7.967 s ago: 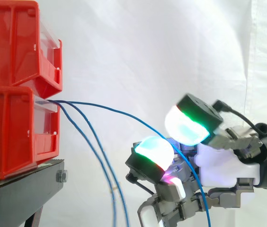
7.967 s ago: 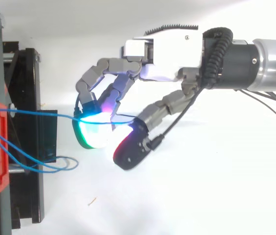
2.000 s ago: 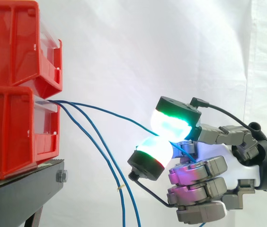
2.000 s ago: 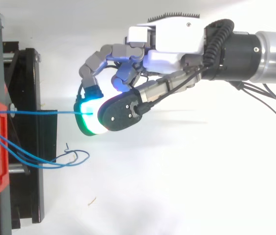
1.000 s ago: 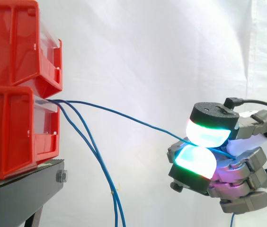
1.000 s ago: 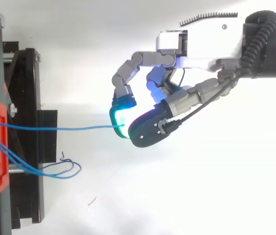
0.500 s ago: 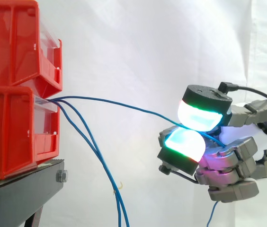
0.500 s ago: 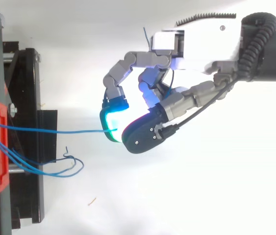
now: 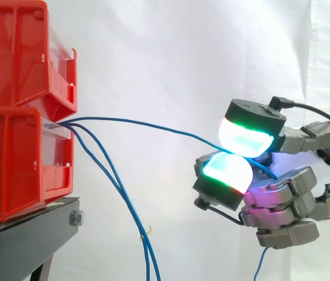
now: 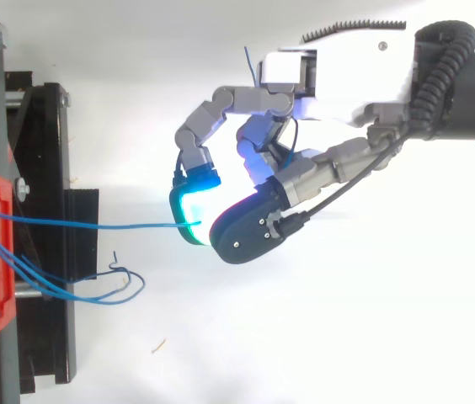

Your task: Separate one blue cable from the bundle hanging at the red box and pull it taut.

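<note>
Hand (image 9: 279, 202): I logged its pads pinched on one blue cable (image 9: 153, 124), which ran leftward, slightly bowed, to the red box (image 9: 19, 158); other cables (image 9: 148, 260) hung below.

Glossy red plastic bins (image 9: 14, 164) sit on a matt black stand (image 9: 24, 234).

Hand (image 10: 347, 71) curled, glowing pads (image 9: 244, 136) seemingly pinched together.
</note>
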Available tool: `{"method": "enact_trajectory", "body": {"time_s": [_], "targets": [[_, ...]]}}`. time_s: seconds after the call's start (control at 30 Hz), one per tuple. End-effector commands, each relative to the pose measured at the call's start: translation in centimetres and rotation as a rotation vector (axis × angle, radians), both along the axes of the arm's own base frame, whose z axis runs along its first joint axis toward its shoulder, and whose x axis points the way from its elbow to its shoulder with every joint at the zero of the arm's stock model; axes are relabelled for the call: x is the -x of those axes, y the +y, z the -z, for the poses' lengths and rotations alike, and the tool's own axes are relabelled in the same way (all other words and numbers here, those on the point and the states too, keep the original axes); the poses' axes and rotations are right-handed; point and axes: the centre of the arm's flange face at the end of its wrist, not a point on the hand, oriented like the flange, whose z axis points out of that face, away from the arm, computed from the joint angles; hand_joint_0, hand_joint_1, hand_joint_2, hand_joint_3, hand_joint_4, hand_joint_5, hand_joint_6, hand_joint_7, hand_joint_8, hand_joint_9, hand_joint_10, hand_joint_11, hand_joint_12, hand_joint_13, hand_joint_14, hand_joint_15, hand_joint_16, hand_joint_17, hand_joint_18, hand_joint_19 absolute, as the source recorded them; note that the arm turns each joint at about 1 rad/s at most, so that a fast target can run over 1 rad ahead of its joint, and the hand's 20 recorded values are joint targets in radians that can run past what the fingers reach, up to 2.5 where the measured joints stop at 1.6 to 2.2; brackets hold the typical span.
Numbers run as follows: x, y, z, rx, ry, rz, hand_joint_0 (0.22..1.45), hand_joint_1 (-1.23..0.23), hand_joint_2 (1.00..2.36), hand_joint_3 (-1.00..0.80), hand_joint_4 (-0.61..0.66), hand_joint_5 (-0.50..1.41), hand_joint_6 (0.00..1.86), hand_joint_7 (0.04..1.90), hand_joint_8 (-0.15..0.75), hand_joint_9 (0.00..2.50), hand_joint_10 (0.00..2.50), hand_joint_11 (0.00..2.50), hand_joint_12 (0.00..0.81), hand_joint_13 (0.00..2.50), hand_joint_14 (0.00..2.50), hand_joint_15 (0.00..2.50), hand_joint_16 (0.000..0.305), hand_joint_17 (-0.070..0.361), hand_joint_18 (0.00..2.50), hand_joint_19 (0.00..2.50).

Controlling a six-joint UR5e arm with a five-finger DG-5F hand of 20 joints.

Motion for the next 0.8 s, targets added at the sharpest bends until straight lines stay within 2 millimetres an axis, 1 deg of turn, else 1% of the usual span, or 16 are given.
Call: {"method": "enact_trajectory", "body": {"time_s": [0.0,0.1,0.17,0.23,0.37,0.6,0.77], "targets": [[0.01,0.00,-0.01,-0.033,0.002,0.004,0.81,-0.83,1.01,-0.41,-0.23,-0.22,0.96,1.10,0.236,0.95,1.16,1.31,0.273,0.73,2.13,1.25,0.023,0.052,1.09,1.76],[0.01,0.08,0.00,-0.051,0.003,0.008,0.83,-0.85,1.00,-0.46,-0.22,-0.22,0.96,1.11,0.233,0.95,1.18,1.28,0.273,0.74,2.12,1.25,0.023,0.052,1.10,1.75],[0.04,0.08,0.07,-0.057,0.005,0.009,0.85,-0.86,1.00,-0.45,-0.19,-0.22,0.96,1.11,0.230,0.94,1.19,1.27,0.273,0.73,2.17,1.22,0.022,0.050,1.09,1.77],[0.04,0.08,0.07,-0.058,0.005,0.009,0.86,-0.86,1.01,-0.40,-0.16,-0.22,0.96,1.07,0.233,0.94,1.20,1.26,0.273,0.72,2.21,1.20,0.022,0.049,1.08,1.79],[0.01,0.09,0.00,-0.058,0.003,0.008,0.86,-0.86,1.01,-0.34,-0.14,-0.22,0.96,1.05,0.233,0.94,1.20,1.26,0.267,0.71,2.22,1.20,0.022,0.049,1.08,1.81],[0.04,0.12,0.07,-0.059,0.005,0.005,0.86,-0.85,1.02,-0.10,-0.15,-0.22,0.97,1.00,0.230,0.93,1.21,1.25,0.269,0.68,2.33,1.14,0.021,0.048,1.04,1.87],[0.13,0.12,0.14,-0.057,0.013,0.005,0.87,-0.85,1.02,-0.05,-0.14,-0.22,0.97,1.00,0.232,0.93,1.22,1.25,0.269,0.67,2.36,1.13,0.022,0.049,1.02,1.89]]}}
